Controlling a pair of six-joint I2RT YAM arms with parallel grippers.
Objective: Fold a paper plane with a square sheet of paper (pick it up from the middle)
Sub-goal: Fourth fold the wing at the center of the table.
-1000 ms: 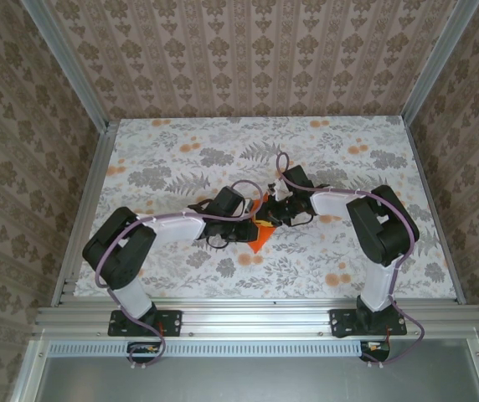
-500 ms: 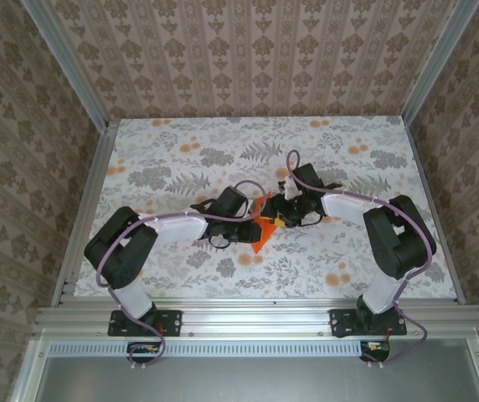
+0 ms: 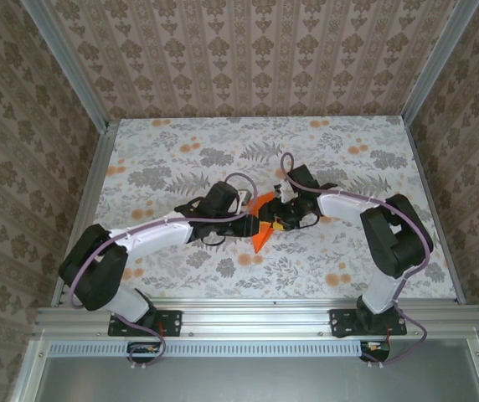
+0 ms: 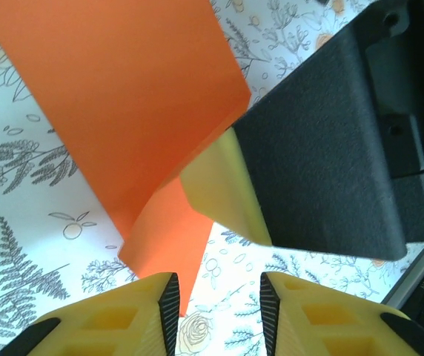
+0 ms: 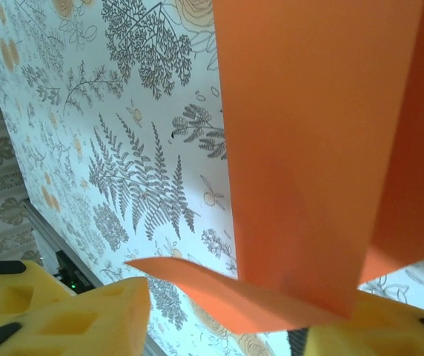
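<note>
The orange paper (image 3: 260, 239), already partly folded, sits at the middle of the worktop (image 3: 164, 151). Its long axis runs from upper right down to a point at lower left in the overhead view. It lies between the two hands, touching only the right one. The left hand (image 3: 244, 224) is on its left side and the right hand (image 3: 280, 219) on its right.

In the left wrist view the paper's lower tip dips toward the gap of the left hand (image 4: 216, 297), whose fingers stand apart and clamp nothing. A pad of the right hand's fingers (image 4: 223, 185) presses the paper's edge. The right hand (image 5: 230, 315) is also spread, with the sheet resting on one finger. Any regrip likely starts at that tip.
</note>
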